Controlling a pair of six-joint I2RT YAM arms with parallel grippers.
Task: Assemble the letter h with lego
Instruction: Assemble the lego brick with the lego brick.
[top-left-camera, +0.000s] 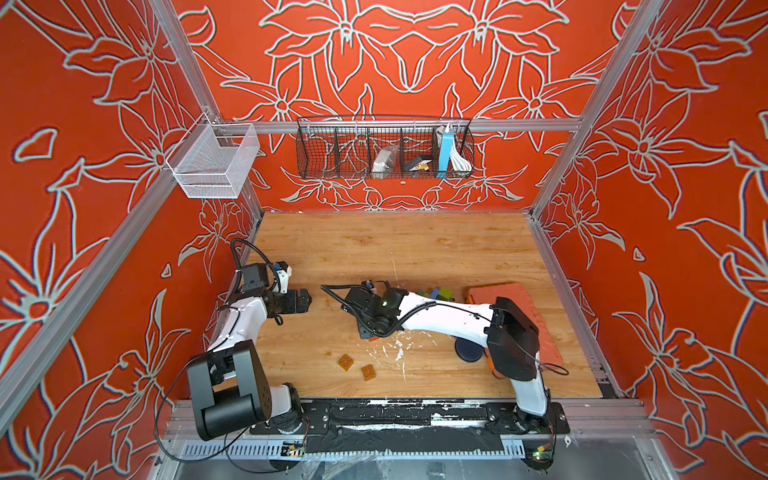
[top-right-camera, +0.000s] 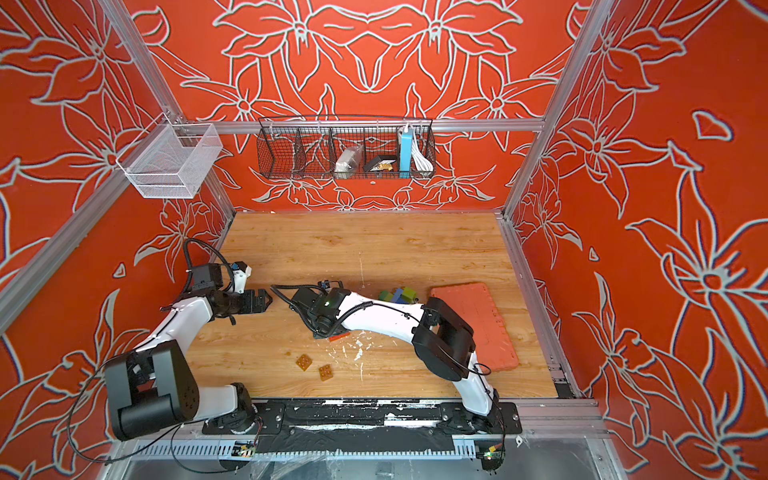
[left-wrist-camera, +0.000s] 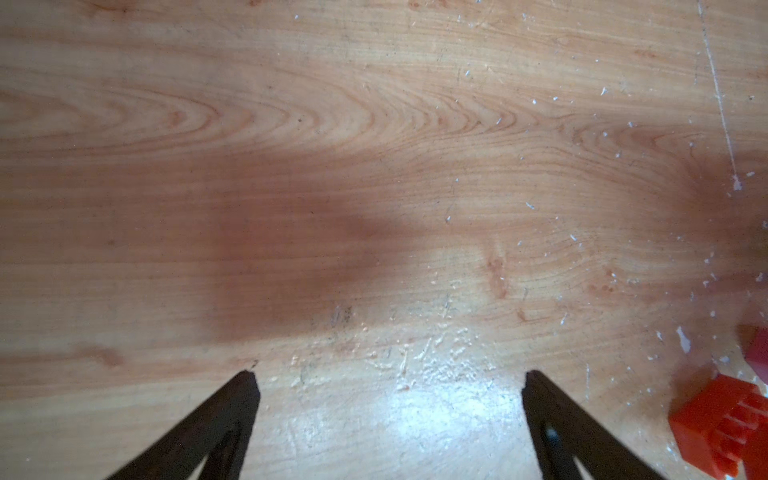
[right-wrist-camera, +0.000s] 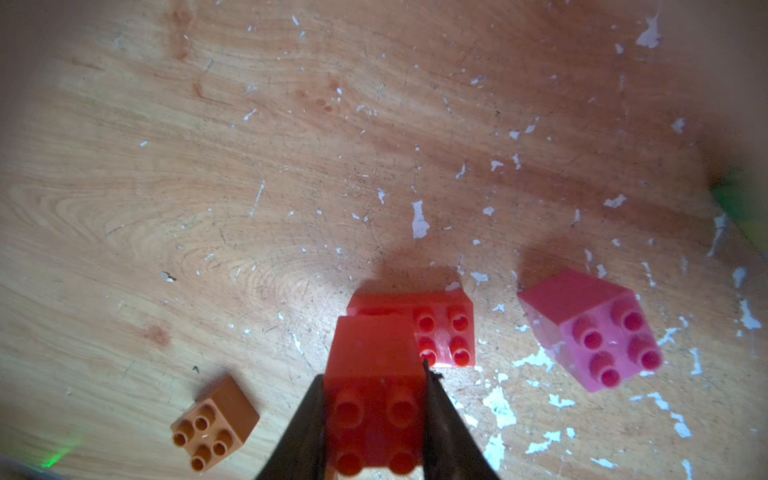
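Wood-grain tabletop (top-left-camera: 395, 245) is seen bare across its far half. Near the centre a red brick (right-wrist-camera: 374, 399) is clamped by the right gripper (right-wrist-camera: 372, 370) over a second red brick (right-wrist-camera: 444, 332), a pink brick (right-wrist-camera: 598, 332) nearby. The left gripper (left-wrist-camera: 388, 374) is held wide open above bare wood.

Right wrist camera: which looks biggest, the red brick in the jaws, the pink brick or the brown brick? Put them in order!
1. held red brick: looks largest, but it is nearest the camera, so its real size is unsure.
2. pink brick.
3. brown brick: looks smallest.
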